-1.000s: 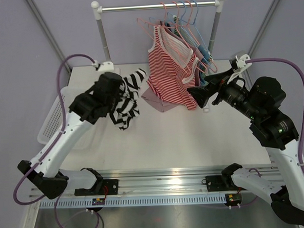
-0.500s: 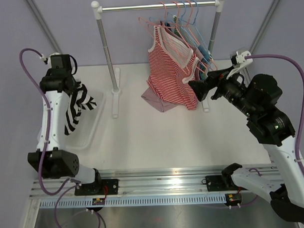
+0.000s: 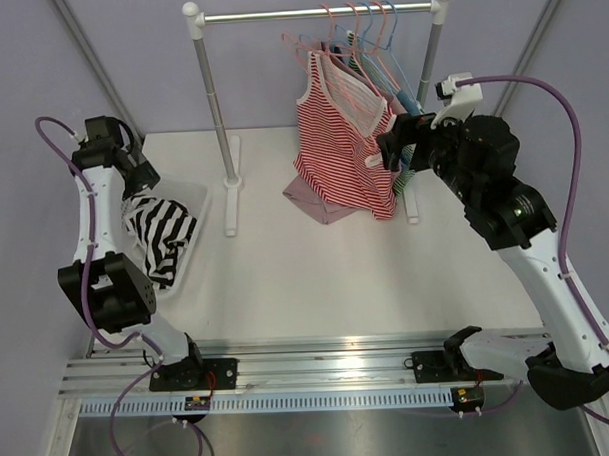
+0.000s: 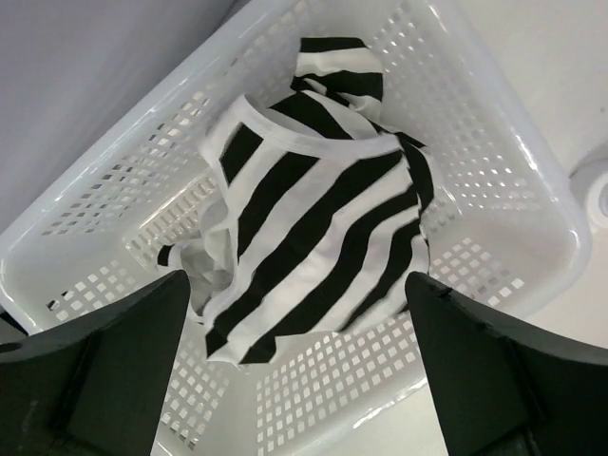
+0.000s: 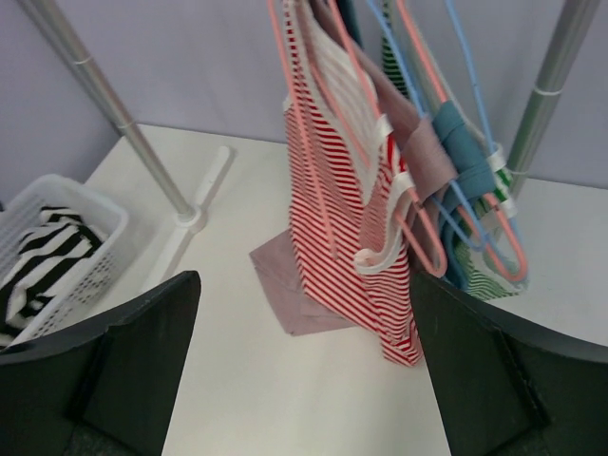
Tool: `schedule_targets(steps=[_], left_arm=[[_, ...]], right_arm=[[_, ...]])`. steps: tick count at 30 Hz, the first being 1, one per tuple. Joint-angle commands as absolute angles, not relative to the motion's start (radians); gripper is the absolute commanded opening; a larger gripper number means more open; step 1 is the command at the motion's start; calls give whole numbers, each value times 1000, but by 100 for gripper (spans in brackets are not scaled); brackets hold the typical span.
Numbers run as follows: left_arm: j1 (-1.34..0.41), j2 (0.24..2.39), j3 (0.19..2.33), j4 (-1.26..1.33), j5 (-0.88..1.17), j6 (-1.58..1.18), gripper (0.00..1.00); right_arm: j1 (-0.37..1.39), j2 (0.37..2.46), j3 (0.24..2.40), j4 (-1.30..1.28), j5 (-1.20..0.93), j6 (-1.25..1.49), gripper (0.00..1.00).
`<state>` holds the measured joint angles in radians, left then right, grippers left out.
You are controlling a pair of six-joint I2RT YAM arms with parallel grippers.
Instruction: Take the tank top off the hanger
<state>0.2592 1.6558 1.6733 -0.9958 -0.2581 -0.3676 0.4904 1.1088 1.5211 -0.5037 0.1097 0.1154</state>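
Gaping left tool empty above striped top.

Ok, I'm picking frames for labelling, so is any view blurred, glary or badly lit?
Top external: evenly lit and sharp, with one bright glare patch on the metal rail. Left wrist: the black-and-white striped top in the basket is crisp; the left tool's fingers are dark and soft. Right wrist: the red-striped tank top is sharp; the right tool's fingers are shadowy.

arms: white links, black joints | cables: purple | pincer fingers: matte black
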Motion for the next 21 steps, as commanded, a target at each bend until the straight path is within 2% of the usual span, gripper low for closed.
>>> schedule_targets(steps=[1,7,8,11,12,15,21], left_arm=[[230,1537,1664,-966,-187,-351,99],[17,1343,1547,-904,-233,-305,99],[-79,1286,1513,-893,-256,-286,99],[-217,1230,1493,-905,-347,-293,99],[-238,1192,1471,-908,-356,-296,99],[-290,1106,1389,-885,-335,-298,99],[-313,985,1192,-795,-267,-261,99]], right_arm=[[494,1207,1643,-518,282,37,100],[453,1438,1902,-650,248,-41,96],[448,1462,1958,-663,229,-51,93],[408,1555,2052,-712,151,-61,84],[399,1577,2112,-722,121,-63,76],[385,1655,2215,-761,31,-84,66],[382,1804,2380,-805,8,-169,60]])
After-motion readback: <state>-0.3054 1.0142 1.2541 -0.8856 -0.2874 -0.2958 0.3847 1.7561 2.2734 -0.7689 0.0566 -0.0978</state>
